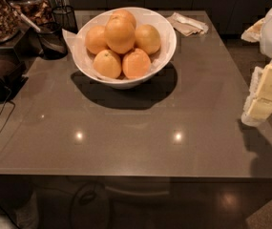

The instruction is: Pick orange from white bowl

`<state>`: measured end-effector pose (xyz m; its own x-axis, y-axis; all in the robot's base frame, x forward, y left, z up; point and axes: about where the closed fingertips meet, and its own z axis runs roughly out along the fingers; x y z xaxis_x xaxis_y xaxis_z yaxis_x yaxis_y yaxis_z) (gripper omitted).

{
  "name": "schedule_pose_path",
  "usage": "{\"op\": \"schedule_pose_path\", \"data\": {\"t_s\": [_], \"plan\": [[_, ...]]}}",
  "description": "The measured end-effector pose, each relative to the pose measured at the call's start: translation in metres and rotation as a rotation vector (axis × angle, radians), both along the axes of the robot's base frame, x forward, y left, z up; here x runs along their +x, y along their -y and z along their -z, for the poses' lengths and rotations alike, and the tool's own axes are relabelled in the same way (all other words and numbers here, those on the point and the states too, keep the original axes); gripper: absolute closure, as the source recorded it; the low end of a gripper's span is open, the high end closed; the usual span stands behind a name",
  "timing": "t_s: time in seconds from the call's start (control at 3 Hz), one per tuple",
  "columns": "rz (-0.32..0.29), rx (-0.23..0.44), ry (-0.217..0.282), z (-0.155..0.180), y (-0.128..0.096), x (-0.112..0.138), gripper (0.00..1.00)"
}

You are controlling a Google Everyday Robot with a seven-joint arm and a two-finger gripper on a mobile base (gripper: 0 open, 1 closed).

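Dark grey tabletop [126, 142] fills most of the view, with cupboards behind it. So far basically nothing of the pick is done. The gripper [264, 97] hangs off the table's edge at 3 o'clock, well apart from everything, and its grip is set fully open. The orange [120, 35] it wants, the biggest one, sits on top of the pile inside the white bowl [170, 46] up at 12 o'clock. Reaching over, closing on it and lifting it out are all left to do.

Count: six oranges, one bowl, one gripper, plus one folded napkin [188, 24] at 1 o'clock.
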<state>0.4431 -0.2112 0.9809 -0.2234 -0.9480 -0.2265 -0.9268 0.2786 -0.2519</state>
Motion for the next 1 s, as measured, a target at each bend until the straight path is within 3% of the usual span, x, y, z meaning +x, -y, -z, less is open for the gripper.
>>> {"op": "schedule_pose_path", "data": {"t_s": [0.67, 1.0], "plan": [[-0.022, 0.009, -0.054, -0.003, -0.043, 0.044, 0.0], [-0.011, 0.024, -0.044, -0.002, -0.044, 0.049, 0.0]]}}
